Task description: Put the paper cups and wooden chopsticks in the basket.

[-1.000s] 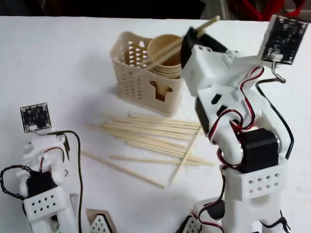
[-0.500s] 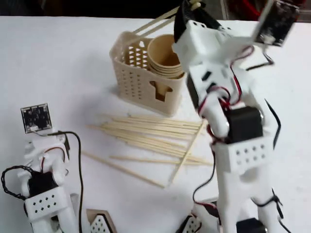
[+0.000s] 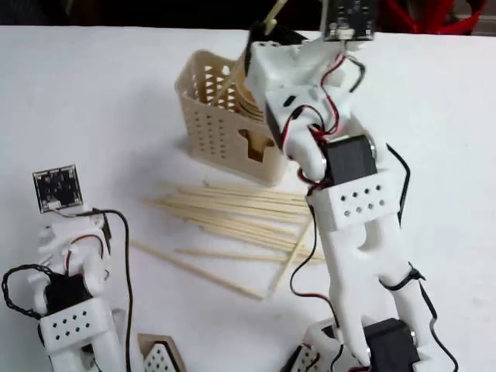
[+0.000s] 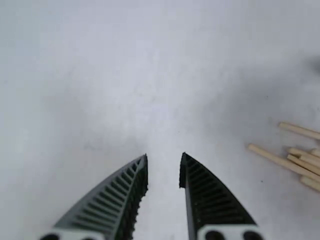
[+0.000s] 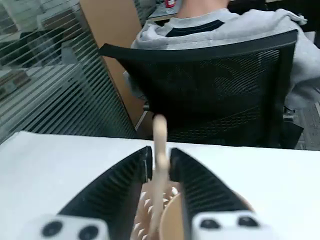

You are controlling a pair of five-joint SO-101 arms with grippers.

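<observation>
My right gripper [image 3: 261, 36] hangs over the cream lattice basket [image 3: 211, 132], shut on wooden chopsticks [image 3: 229, 76] that slant steeply down into it. In the right wrist view the chopsticks [image 5: 160, 137] stick up between the fingers of this gripper [image 5: 160, 154], with the basket [image 5: 144, 205] and a paper cup's rim [image 5: 170, 222] below. Stacked paper cups [image 3: 249, 105] sit in the basket, mostly hidden by the arm. More chopsticks [image 3: 240, 221] lie in a loose pile on the table in front of the basket. My left gripper [image 4: 163, 159] is open just above bare table, chopstick ends [image 4: 295, 155] off to one side.
The left arm [image 3: 66, 291] rests at the near left corner of the white table [image 3: 93, 101]. The right arm's body [image 3: 360, 232] stretches across the right end of the chopstick pile. Beyond the table stands a black mesh chair [image 5: 215, 85].
The right arm has swung left and farther over the basket. The held chopsticks have tipped from nearly level to steep, pointing down into the basket. The left arm has kept still.
</observation>
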